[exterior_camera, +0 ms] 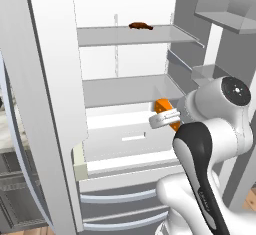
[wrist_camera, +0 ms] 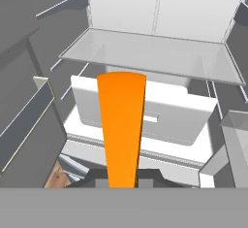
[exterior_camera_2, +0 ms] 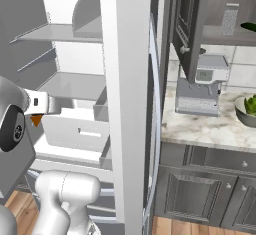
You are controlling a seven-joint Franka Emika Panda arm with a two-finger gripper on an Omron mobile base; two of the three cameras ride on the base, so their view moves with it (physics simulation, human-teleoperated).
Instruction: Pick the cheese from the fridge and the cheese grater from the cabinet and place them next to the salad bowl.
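Observation:
My gripper [exterior_camera: 166, 115] is shut on the cheese [exterior_camera: 163, 105], a small orange wedge, and holds it in the air in front of the open fridge [exterior_camera: 125, 89], level with its white drawer [exterior_camera: 131, 138]. In the hand view the cheese [wrist_camera: 122, 125] rises as a tall orange wedge between my fingertips [wrist_camera: 147, 176], with the drawer [wrist_camera: 160, 120] behind it. A tip of the cheese [exterior_camera_2: 36, 120] shows under the hand in the right base view. The cheese grater [exterior_camera_2: 229, 19] stands upright on the open shelf of the dark cabinet [exterior_camera_2: 220, 36]. The salad bowl [exterior_camera_2: 246, 113] with lettuce sits at the right end of the counter.
A dark brown elongated item [exterior_camera: 140, 26] lies on the fridge's upper shelf. The open fridge door [exterior_camera_2: 127, 104] stands between the arm and the marble counter [exterior_camera_2: 205, 126]. A grey coffee machine [exterior_camera_2: 200, 91] sits on the counter left of the bowl.

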